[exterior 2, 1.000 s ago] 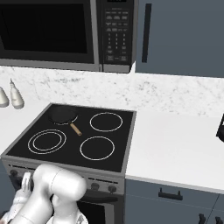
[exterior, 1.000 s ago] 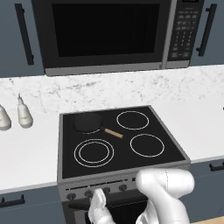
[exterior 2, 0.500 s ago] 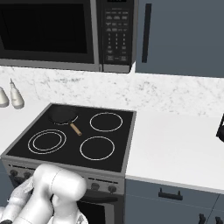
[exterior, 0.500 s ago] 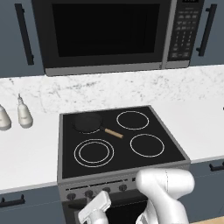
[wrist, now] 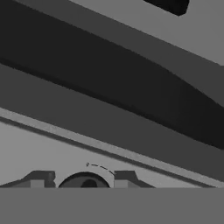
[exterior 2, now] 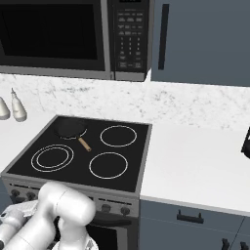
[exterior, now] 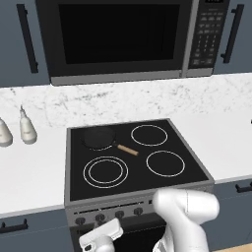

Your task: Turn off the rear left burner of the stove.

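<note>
You are working the gripper point(wrist: 83, 180) low at the stove point(exterior: 138, 193) front, its 2 fingertips apart around a dark knob point(wrist: 84, 181). Centre on it before twisting; the rear left burner point(exterior: 98, 137) sits far left under the skillet point(exterior: 100, 138).

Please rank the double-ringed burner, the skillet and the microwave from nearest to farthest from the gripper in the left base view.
1. Double-ringed burner, front left of the stove, nearest the gripper.
2. Skillet, rear left zone.
3. Microwave, above the counter.
</note>
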Available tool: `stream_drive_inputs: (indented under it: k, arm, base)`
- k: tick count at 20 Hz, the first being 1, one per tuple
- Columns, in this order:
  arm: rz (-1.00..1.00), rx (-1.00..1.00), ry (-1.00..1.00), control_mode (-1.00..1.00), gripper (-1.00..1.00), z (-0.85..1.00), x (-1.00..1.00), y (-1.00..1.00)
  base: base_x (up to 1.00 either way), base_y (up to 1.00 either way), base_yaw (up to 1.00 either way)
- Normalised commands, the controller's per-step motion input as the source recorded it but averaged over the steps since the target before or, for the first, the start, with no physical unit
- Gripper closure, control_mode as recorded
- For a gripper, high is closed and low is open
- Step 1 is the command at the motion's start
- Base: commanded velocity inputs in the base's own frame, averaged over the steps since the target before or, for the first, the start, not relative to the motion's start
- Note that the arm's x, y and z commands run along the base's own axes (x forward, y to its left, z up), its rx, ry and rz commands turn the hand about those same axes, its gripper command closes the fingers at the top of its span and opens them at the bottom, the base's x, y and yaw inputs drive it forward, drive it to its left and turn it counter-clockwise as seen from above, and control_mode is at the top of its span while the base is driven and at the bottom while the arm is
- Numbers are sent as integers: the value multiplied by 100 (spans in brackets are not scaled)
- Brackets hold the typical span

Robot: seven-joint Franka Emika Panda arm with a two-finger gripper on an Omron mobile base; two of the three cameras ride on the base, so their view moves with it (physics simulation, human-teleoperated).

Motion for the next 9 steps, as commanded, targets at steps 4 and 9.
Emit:
stream_drive_inputs:
  k: [4, 9]
  arm:
    - [-4, 49, 38, -100, 100, 19, 34, 36]
    - [0, 43, 23, -100, 100, 55, 6, 2]
  base:
    - [0, 0, 0]
    - [0, 0, 0]
